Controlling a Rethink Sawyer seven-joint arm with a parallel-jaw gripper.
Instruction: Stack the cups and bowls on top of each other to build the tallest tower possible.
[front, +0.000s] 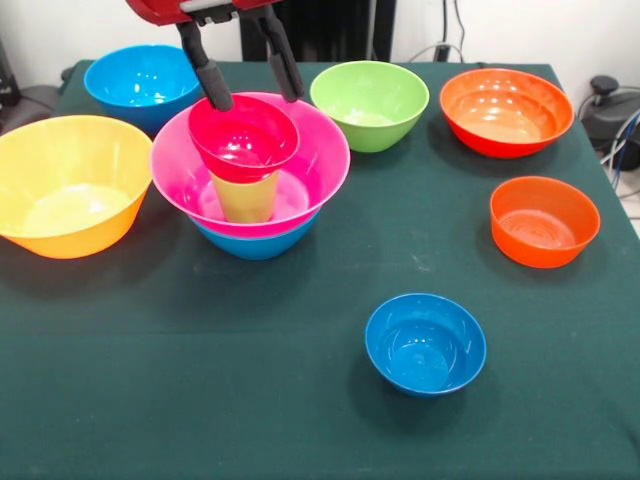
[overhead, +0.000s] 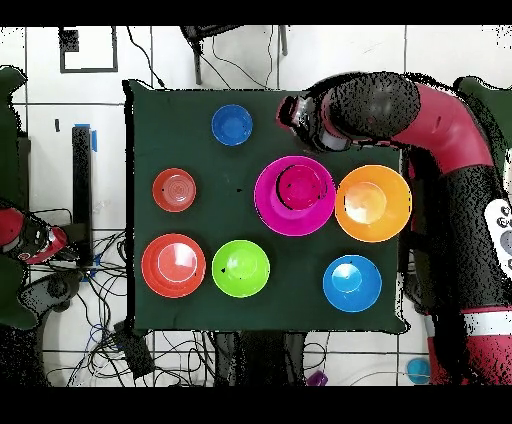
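Observation:
The tower stands left of centre: a blue bowl at the bottom, a large pink bowl nested in it, a yellow cup upright inside the pink bowl, and a small crimson bowl resting on the cup. From overhead the crimson bowl lies inside the pink bowl. My gripper hangs open on the front camera's side of the crimson bowl, clear of it, holding nothing.
Loose bowls ring the tower on the dark green cloth: a large orange bowl, a blue bowl, a green bowl, a red-orange bowl, a smaller orange bowl and a small blue bowl.

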